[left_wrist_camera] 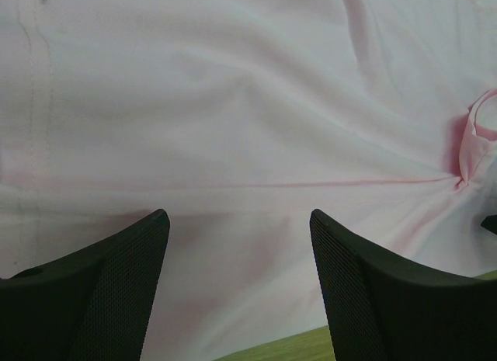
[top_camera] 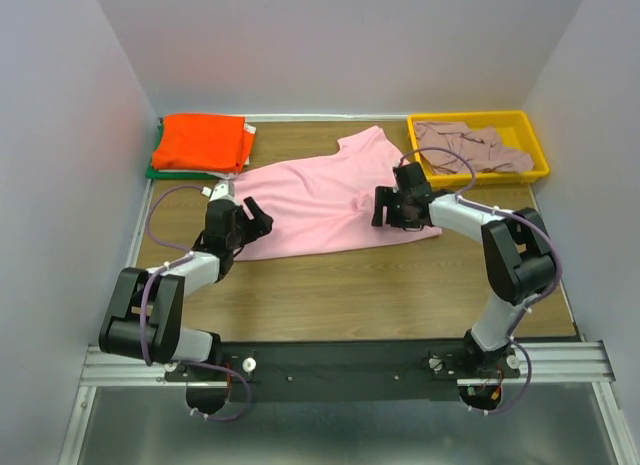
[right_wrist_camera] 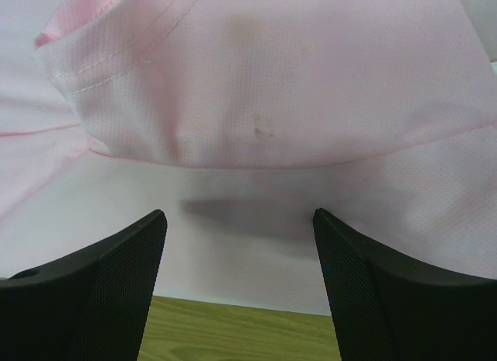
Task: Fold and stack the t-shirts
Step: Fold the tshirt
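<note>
A light pink t-shirt (top_camera: 320,197) lies spread and rumpled across the middle of the table. My left gripper (top_camera: 252,217) is open and empty over its left edge; the left wrist view shows pink cloth (left_wrist_camera: 233,128) beyond the open fingers (left_wrist_camera: 132,275). My right gripper (top_camera: 385,207) is open and empty over the shirt's right part, where a folded sleeve (right_wrist_camera: 264,81) lies just ahead of the fingers (right_wrist_camera: 365,283). A folded orange t-shirt (top_camera: 202,142) lies on a green one (top_camera: 156,171) at the back left. A dusty mauve t-shirt (top_camera: 470,145) lies crumpled in the tray.
A yellow plastic tray (top_camera: 540,155) stands at the back right. White walls enclose the table on three sides. Bare wooden tabletop (top_camera: 380,285) lies in front of the pink shirt.
</note>
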